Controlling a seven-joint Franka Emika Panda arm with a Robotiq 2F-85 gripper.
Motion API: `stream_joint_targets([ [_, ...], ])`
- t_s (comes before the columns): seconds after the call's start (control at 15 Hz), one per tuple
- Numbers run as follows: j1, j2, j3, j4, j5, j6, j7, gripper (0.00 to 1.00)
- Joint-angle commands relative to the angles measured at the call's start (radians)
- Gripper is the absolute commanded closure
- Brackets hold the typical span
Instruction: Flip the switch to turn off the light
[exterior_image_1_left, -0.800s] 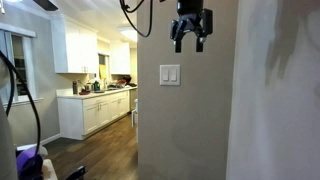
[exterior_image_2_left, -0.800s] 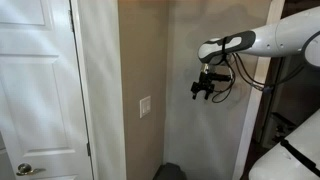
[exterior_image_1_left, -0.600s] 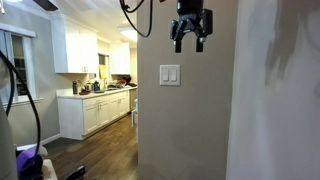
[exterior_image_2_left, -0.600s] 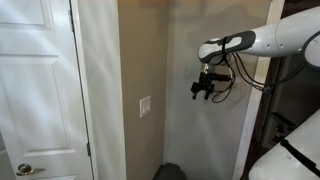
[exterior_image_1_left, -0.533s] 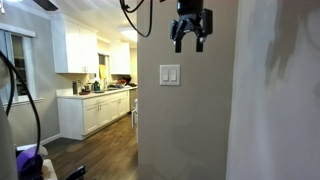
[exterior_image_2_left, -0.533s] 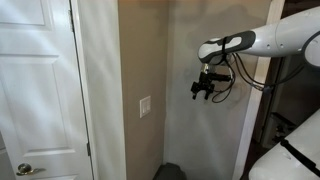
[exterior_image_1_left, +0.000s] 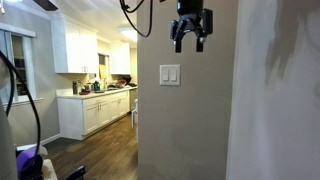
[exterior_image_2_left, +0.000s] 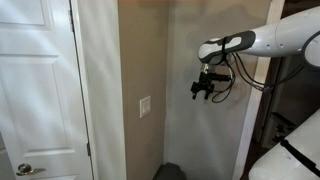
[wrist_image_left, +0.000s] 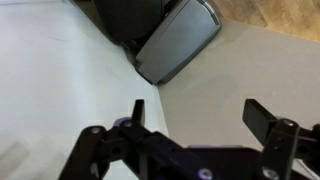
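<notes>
The switch (exterior_image_1_left: 170, 75) is a small white wall plate with two side-by-side rockers on a beige wall; it also shows in an exterior view (exterior_image_2_left: 145, 107). My gripper (exterior_image_1_left: 190, 43) hangs in the air above and to the right of the plate, apart from the wall, with its black fingers spread and nothing between them. In an exterior view (exterior_image_2_left: 201, 94) it sits to the right of the plate and higher. In the wrist view the gripper (wrist_image_left: 198, 112) is open over bare wall; the switch is out of that view.
A lit kitchen with white cabinets (exterior_image_1_left: 95, 110) lies beyond the wall's left edge. A white door (exterior_image_2_left: 40, 90) stands left of the wall corner. A grey object (wrist_image_left: 178, 40) shows at the top of the wrist view. The robot's white arm (exterior_image_2_left: 265, 40) reaches in from the right.
</notes>
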Motion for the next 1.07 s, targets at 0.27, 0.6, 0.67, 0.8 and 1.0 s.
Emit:
stream_joint_targets([
  [0.27,0.017,0.125,0.051,0.029,0.027,0.192,-0.048,0.03],
  [0.6,0.056,0.228,0.068,0.052,0.105,0.303,-0.158,0.44],
  [0.67,0.061,0.243,0.070,0.060,0.135,0.320,-0.192,0.50],
  [0.8,0.067,0.266,0.073,0.070,0.201,0.367,-0.267,0.64],
  [1.0,0.071,0.299,0.085,0.085,0.303,0.416,-0.385,0.82],
])
